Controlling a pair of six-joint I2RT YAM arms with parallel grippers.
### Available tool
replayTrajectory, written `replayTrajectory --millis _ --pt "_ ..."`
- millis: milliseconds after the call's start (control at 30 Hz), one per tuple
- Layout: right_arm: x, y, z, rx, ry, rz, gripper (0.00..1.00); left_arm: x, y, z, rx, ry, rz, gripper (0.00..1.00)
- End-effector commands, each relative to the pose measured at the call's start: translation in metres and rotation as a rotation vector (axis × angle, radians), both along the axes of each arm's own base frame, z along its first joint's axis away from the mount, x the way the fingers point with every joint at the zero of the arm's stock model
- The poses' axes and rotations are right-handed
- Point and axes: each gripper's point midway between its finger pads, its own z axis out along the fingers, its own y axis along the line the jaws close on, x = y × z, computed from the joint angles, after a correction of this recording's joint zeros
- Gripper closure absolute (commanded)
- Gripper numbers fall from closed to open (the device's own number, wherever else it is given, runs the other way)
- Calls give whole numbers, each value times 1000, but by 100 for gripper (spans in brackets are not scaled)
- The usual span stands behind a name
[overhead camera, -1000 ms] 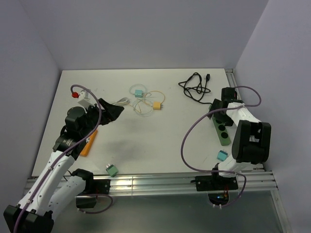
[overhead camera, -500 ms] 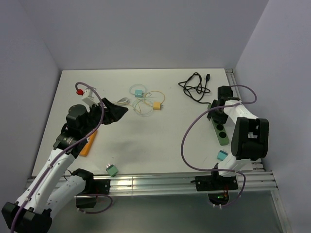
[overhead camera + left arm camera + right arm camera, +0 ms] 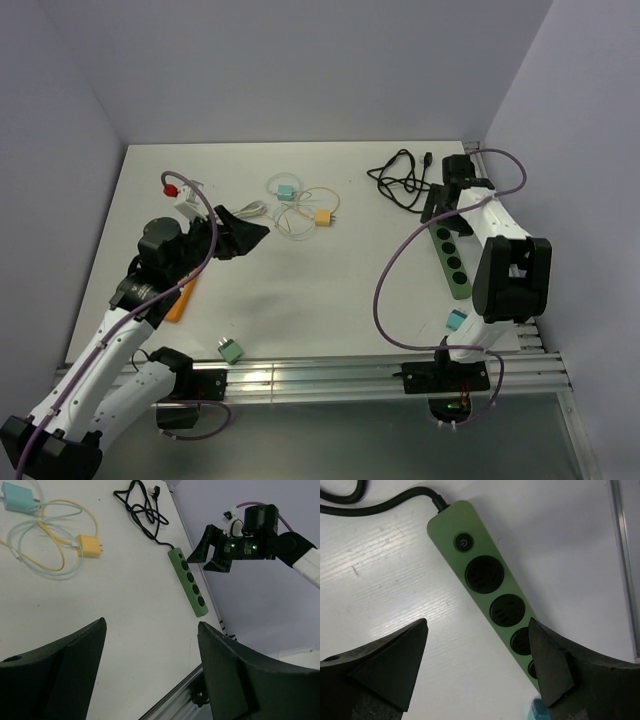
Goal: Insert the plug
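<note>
The green power strip (image 3: 452, 258) lies at the right of the table, with several empty round sockets; it also shows in the right wrist view (image 3: 490, 592) and the left wrist view (image 3: 189, 582). My right gripper (image 3: 437, 203) hovers open and empty over the strip's switch end (image 3: 478, 623). A yellow plug (image 3: 322, 216) and a teal plug (image 3: 286, 191) with thin looped cables lie mid-table. My left gripper (image 3: 256, 229) is open and empty above the table, left of them (image 3: 151, 624). The yellow plug (image 3: 90, 545) lies far ahead of its fingers.
The strip's black cord (image 3: 400, 180) coils at the back right. A blue plug (image 3: 457, 320) and a green plug (image 3: 231, 351) lie near the front rail. An orange block (image 3: 180, 296) lies under the left arm. A metal rail runs along the front edge.
My right gripper has moved along the strip toward its far cord end, uncovering the sockets. My left gripper has edged right and slightly farther out.
</note>
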Motion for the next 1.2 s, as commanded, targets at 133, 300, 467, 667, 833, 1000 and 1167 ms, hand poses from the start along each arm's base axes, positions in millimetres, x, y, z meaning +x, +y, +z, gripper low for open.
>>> replayTrajectory --millis 133,300,467,667,833,1000,1167 --pt "-9 -13 -29 -62 152 34 15 -7 -13 27 17 -74 -65 21" --pt "-15 -21 -44 -102 194 31 15 -10 -18 35 14 -88 -90 21" --pt "-25 -20 -61 -95 239 41 17 -10 -19 32 14 -81 -93 21" --pt "-36 -12 -84 -48 319 56 23 -10 -21 30 6 -72 -97 21" --pt "-34 5 -84 43 302 25 43 -10 -20 27 9 -65 -95 21" --pt "-39 51 -82 253 255 9 68 -12 -21 25 8 -59 -105 20" --pt "-43 83 -77 374 221 -32 93 -13 -20 20 5 -46 -101 20"
